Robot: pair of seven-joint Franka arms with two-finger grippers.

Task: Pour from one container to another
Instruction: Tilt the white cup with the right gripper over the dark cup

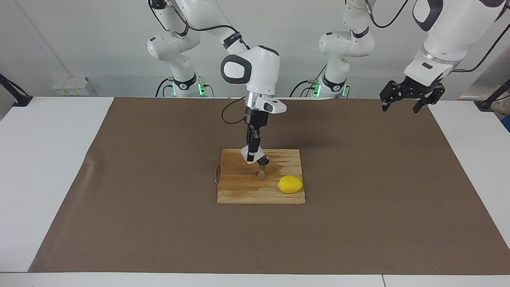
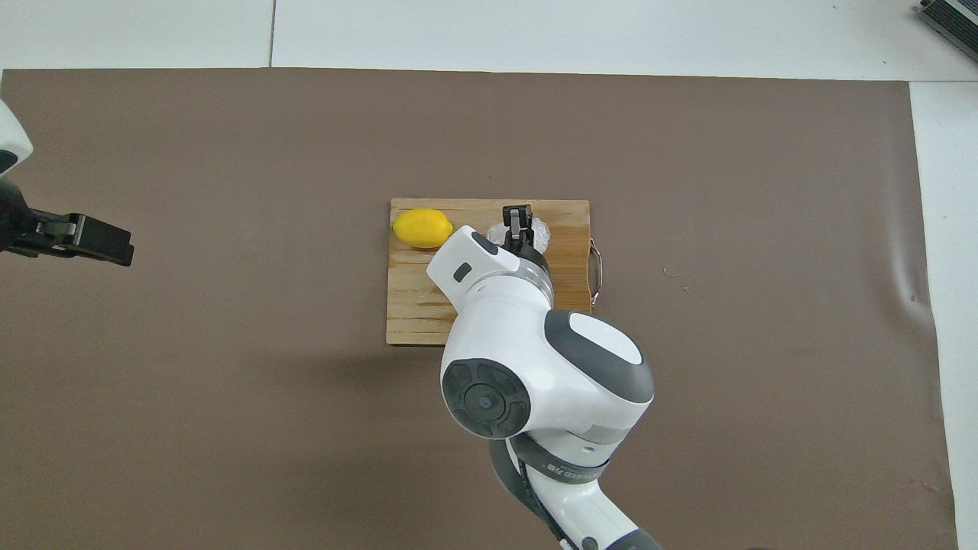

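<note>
1. Right tool (image 1: pixel 251 156) hangs over the wooden cutting board (image 1: pixel 239 191), its fingers pinching the translucent white cup (image 1: pixel 250 156), which tilts toward the steel jigger (image 1: pixel 262 167).
2. Seen from the facing view, the cup's lip sits at about 10 o'clock from the jigger's top cone, just beside it; whether they touch I cannot tell.
3. Upright on the board, the jigger stands near its middle.
4. A yellow lemon (image 1: pixel 290 184) lies on the board at about 4 o'clock from the jigger, apart from it.
5. Left tool (image 1: pixel 405 95) waits in the air with its fingers spread, holding nothing, over the brown mat (image 1: pixel 159 223) at the left arm's end of the tabletop (image 1: pixel 36 167).
</note>
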